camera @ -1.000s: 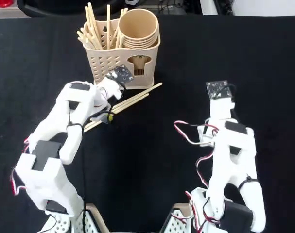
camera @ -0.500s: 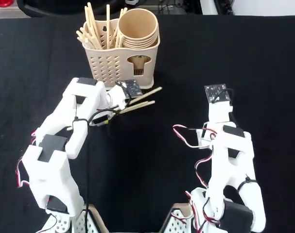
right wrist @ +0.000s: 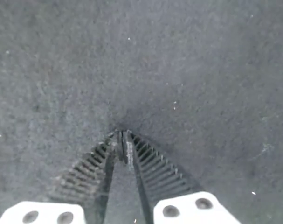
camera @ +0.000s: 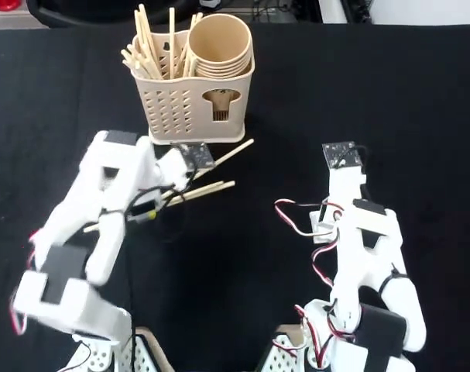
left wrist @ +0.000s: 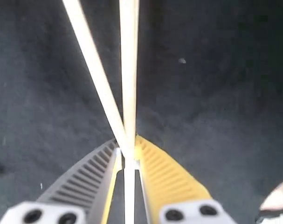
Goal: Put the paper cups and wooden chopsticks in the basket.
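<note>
Two wooden chopsticks (camera: 215, 172) stick out from my left gripper (camera: 171, 194), which is shut on them just in front of the basket (camera: 190, 105); they lie close side by side. In the left wrist view the chopsticks (left wrist: 128, 70) run from the pinched jaws of the left gripper (left wrist: 126, 156) out over the black cloth. The beige basket holds several chopsticks (camera: 153, 46) on one side and stacked paper cups (camera: 221, 45) on the other. My right gripper (camera: 339, 155) is shut on nothing above the cloth to the right, its fingertips together in its own view, right gripper (right wrist: 121, 138).
A black cloth (camera: 389, 93) covers the table. A red object (camera: 6, 5) sits at the far left corner, with dark cables along the back edge. Open cloth lies to the right of the basket and between the two arms.
My left arm has drawn back from the basket's front, carrying the two chopsticks off the cloth; they stay close together. The right arm has barely shifted.
</note>
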